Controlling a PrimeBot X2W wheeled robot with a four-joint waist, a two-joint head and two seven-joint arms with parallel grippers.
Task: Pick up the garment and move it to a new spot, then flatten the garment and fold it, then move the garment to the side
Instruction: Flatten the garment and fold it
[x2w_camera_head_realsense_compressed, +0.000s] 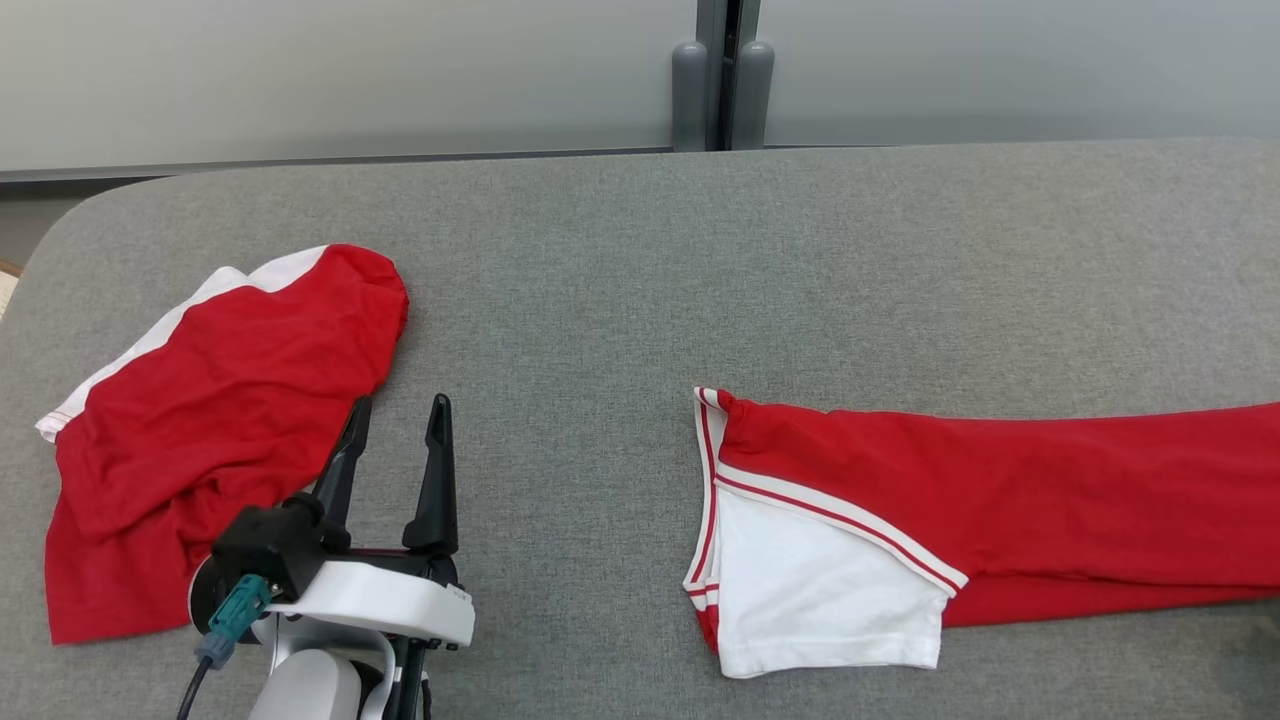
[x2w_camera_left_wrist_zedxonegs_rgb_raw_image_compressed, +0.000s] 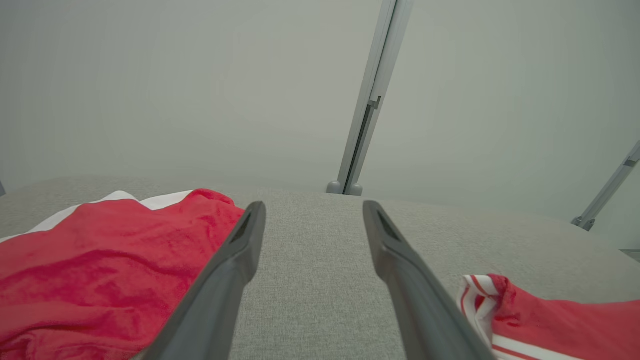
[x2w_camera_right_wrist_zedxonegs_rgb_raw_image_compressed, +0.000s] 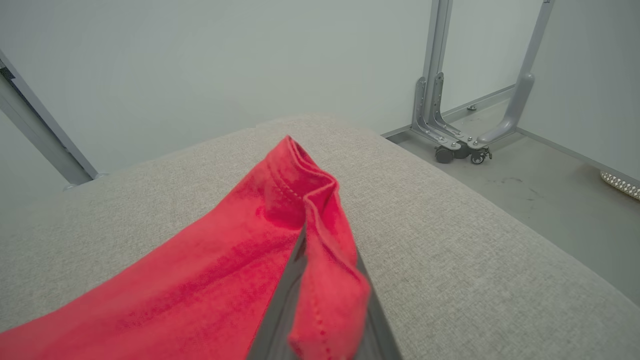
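Red cloth is sitting pinched between the closed fingers of the right gripper (x2w_camera_right_wrist_zedxonegs_rgb_raw_image_compressed: 327, 260), which is clamping a stitched edge of the garment (x2w_camera_head_realsense_compressed: 1000, 480). That garment is lying stretched out on the grey table (x2w_camera_head_realsense_compressed: 620, 280), well to the right of the left gripper (x2w_camera_head_realsense_compressed: 400, 408), which is standing wide open and holding nothing. The pinch is looking deep enough; lifting high before carrying is probably keeping the trailing end from dragging. Counting: two grippers, one table, two red-and-white garments, the crumpled garment (x2w_camera_head_realsense_compressed: 220, 400) lying just left of the left gripper.
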